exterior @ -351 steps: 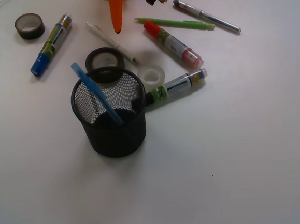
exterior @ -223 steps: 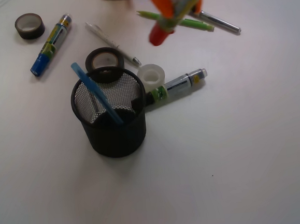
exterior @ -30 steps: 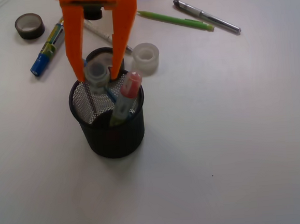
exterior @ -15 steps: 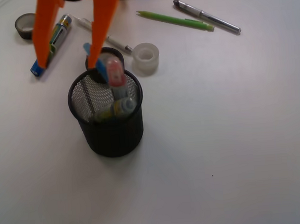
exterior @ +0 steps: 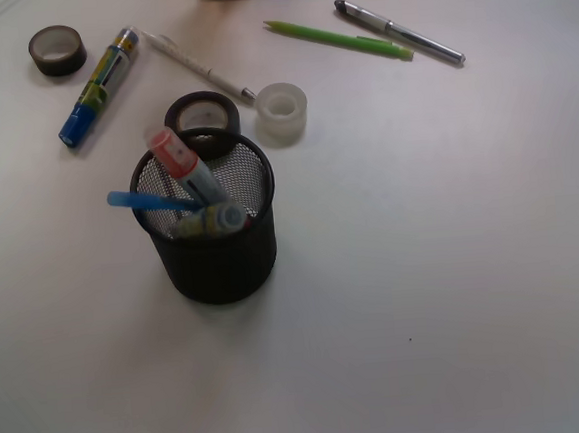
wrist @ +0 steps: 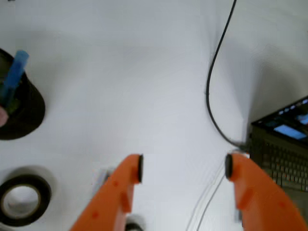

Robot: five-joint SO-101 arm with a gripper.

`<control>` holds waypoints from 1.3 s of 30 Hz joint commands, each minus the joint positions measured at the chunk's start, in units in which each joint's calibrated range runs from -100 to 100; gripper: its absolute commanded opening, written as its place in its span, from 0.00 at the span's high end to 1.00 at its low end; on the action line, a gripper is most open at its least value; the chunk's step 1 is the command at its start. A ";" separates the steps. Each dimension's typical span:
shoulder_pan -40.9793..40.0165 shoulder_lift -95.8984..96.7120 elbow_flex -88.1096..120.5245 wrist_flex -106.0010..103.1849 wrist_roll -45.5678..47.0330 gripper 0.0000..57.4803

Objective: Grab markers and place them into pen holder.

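Standing mid-table, your black mesh holder [exterior: 212, 245] carries two markers: the red-capped one [exterior: 182, 168] leans out over the rim, the second [exterior: 213, 221] lies low inside beside a light-blue stick [exterior: 138, 200]. The blue-ended marker [exterior: 99, 86] lies on the table [exterior: 454, 264] up left, well apart from the holder, near a tape roll [exterior: 57, 49]. From the wrist view, your gripper [wrist: 183, 167] hangs wide open, holding nothing.

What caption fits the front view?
Two markers in the pen holder; blue-ended marker left on the table.
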 commanded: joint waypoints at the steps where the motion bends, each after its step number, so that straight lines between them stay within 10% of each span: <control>1: 4.40 -15.78 24.22 1.03 0.05 0.66; 17: 6.12 -78.50 140.62 -64.32 -7.08 0.65; 39: 5.74 -33.62 117.88 -38.25 -4.88 0.49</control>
